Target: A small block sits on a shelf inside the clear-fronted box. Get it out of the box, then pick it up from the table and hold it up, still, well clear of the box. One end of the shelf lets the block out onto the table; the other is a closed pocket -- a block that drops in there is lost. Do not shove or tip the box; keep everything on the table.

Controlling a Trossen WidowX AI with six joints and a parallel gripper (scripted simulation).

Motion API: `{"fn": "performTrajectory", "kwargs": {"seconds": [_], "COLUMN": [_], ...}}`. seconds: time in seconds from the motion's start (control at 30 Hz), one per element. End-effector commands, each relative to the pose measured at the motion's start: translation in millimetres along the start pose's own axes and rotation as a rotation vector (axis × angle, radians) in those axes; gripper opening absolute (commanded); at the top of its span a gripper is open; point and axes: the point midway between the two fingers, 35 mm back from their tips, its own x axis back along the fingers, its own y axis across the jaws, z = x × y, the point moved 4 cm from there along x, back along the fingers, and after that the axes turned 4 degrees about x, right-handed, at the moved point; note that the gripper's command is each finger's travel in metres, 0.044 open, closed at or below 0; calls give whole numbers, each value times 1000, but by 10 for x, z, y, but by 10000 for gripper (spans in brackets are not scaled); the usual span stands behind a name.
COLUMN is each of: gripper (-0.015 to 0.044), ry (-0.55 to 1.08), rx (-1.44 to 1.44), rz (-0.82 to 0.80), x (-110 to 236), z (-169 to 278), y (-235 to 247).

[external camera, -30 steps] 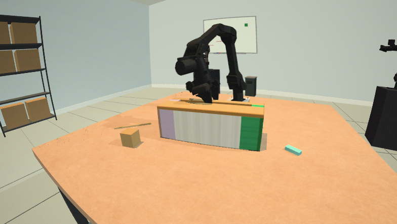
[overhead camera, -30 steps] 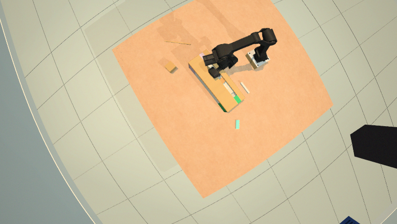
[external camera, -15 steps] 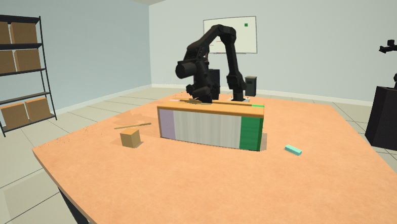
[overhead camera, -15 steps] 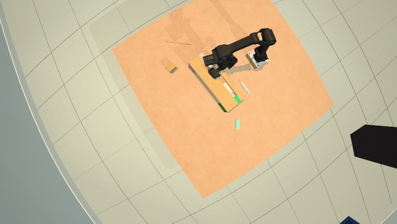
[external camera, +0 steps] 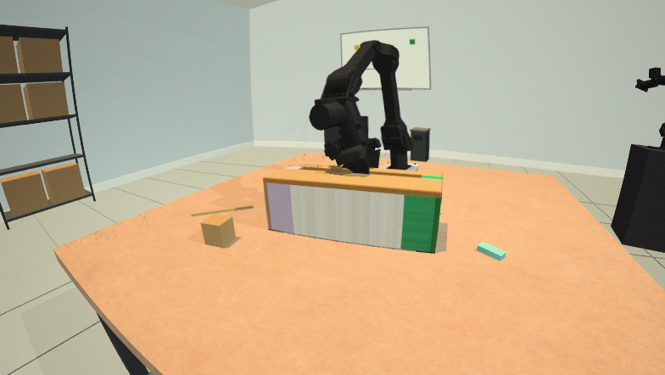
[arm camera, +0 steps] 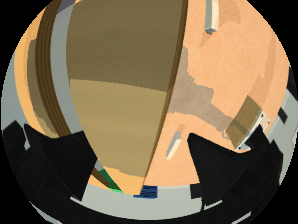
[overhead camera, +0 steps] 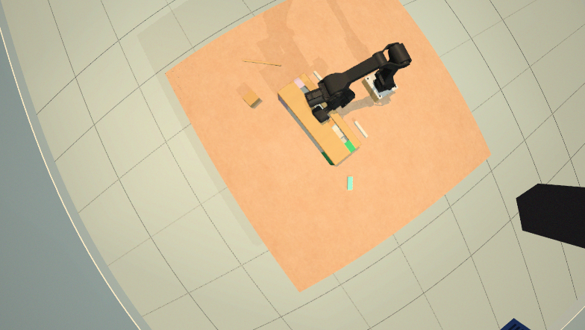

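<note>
The long box (overhead camera: 301,110) (external camera: 349,216) (arm camera: 120,105) stands upright on the table, with an orange top, a lengthwise slot, a green end and a pale purple end. I cannot make out a block inside it; the panel looks milky and my arm hides part of the slot. My gripper (overhead camera: 318,107) (arm camera: 148,134) is open and empty, low over the middle of the box. In the wrist view its fingers spread across the top strip beside the slot. How deep the tips reach is hidden. A small teal block (overhead camera: 349,183) (external camera: 490,251) lies on the table beyond the green end.
A brown cube (overhead camera: 251,98) (external camera: 217,230) and a thin stick (overhead camera: 261,63) (external camera: 222,210) lie off the purple end and panel side. Two pale bars, one nearer the green end (overhead camera: 360,128) (arm camera: 173,145) and one nearer the purple end (overhead camera: 317,76) (arm camera: 211,15), lie on the arm's side.
</note>
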Motion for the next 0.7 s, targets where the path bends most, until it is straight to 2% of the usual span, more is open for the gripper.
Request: {"fn": "performTrajectory", "kwargs": {"seconds": [0.0,0.67], "gripper": [400,400], "ry": [8,13], "rx": [-7,-7], "rz": [4,4], "x": [-50,-205], "z": [99,546], "y": [-11,21]}}
